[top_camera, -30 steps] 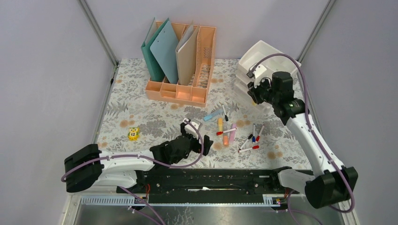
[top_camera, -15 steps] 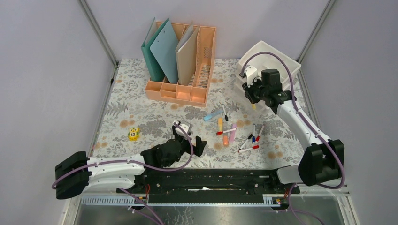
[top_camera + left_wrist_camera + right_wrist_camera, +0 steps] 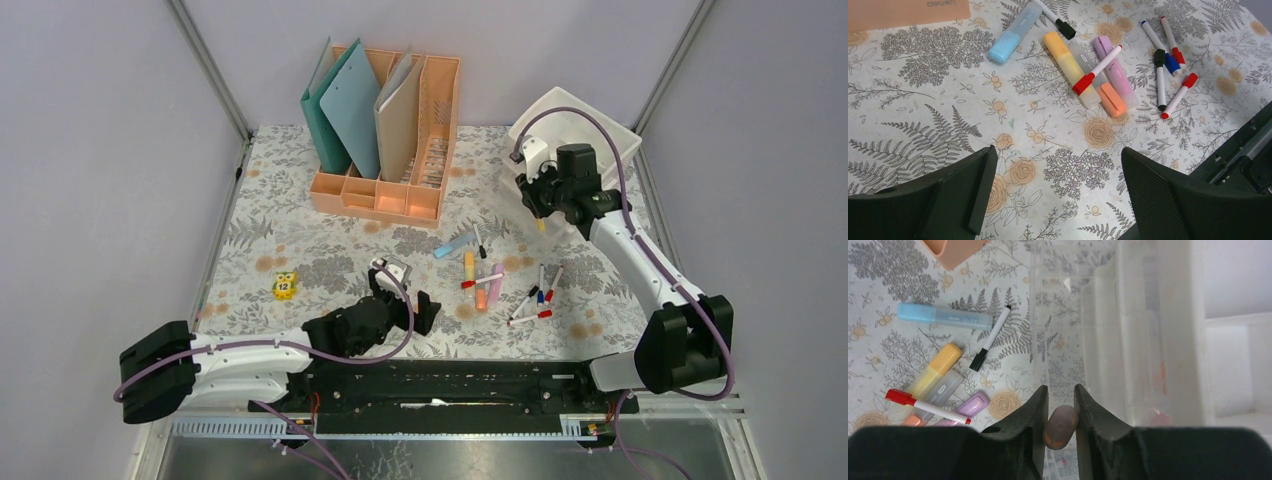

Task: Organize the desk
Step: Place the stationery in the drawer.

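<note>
Orange oval-ended plastic marker (image 3: 1060, 427), pinched by right gripper (image 3: 1061, 395) (left gripper (image 3: 1058, 155) spread): to be centred over translucent plastic drawer (image 3: 1148, 340) ahead before release.

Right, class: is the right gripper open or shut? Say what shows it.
Shut on a small orange-brown item: in the right wrist view the right gripper has its jaws pressed against both sides of it.

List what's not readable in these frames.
- Right wrist: the held item in the right pincer; only its rounded orange-brown end shows, the fingers hide the rest.
- Right wrist: drawer unit contents, blurred behind cloudy plastic.
- Top: file rack front compartments, too small to read.
- Left wrist: left pincer finger bases, cut off by the bottom edge.
</note>
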Action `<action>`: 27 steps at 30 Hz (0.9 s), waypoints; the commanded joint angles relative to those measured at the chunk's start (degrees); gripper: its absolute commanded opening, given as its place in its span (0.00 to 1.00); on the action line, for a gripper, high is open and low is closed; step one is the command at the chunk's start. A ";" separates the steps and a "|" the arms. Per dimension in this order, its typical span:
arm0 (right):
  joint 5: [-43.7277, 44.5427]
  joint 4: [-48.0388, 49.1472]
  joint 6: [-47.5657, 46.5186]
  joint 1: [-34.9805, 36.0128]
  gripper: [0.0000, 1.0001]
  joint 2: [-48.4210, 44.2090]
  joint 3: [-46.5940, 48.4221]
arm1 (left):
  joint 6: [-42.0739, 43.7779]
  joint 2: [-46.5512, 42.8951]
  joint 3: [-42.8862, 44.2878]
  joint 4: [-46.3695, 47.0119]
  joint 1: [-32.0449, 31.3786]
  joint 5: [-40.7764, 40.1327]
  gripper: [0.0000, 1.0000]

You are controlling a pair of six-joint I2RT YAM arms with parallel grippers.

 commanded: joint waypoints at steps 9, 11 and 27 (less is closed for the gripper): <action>-0.14 0.77 -0.05 -0.08 0.04 -2.77 7.25 | -1.06 4.75 3.01 4.66 1.30 5.36 0.99; -0.14 0.77 -0.05 -0.06 0.04 -1.68 6.62 | -1.25 4.81 3.16 4.50 1.30 5.53 0.99; -0.14 0.77 -0.05 -0.11 0.04 2.29 2.50 | -1.70 5.49 3.26 4.81 1.35 5.70 0.99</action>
